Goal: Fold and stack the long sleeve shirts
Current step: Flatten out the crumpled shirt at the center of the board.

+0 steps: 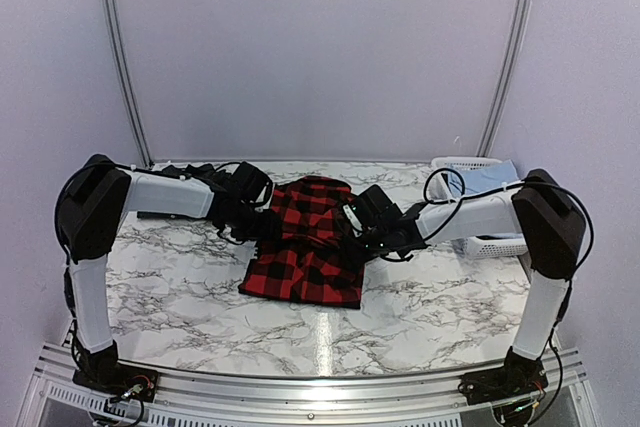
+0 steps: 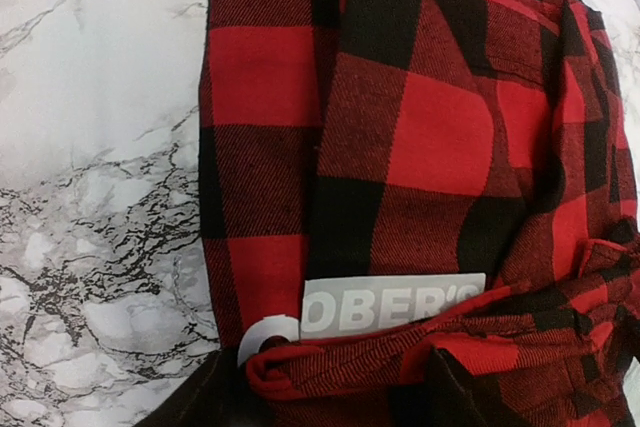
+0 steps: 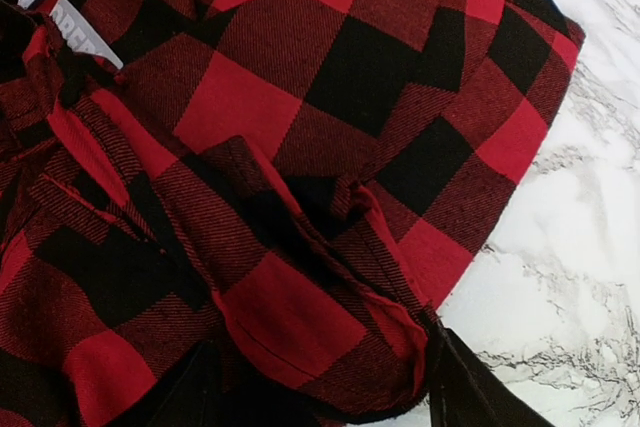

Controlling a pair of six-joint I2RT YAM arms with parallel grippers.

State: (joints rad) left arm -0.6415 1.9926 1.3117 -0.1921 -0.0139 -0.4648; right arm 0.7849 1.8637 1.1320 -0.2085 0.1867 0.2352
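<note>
Marble-look tabletop [image 1: 180,287] under plain pale walls, both arms reaching in toward the middle.

Left gripper [image 2: 325,392] parked at the left edge of the red-and-black plaid shirt [image 1: 305,247], fingers spread with a rolled-up fold of cloth sitting between them. Not actually pinching it yet, just open around it.

Shirt itself lying mid-table, partly folded in on itself and a bit lumpy. Long axis running near to far, tipped slightly off straight. Narrower end pointing at the back wall, wide straight edge facing the arm bases.

White block lettering [image 2: 395,302] on a patch, seen from the left wrist: reads "OBER'S", with the start tucked under the fold. Sliver of the same patch in the right wrist view, too cut off to read.

Right gripper [image 3: 330,387] on the shirt's right side, same deal: fingers apart, plaid edge between them, no grip yet.

White slotted basket [image 1: 490,245] off at the far right, well apart from the shirt.
</note>
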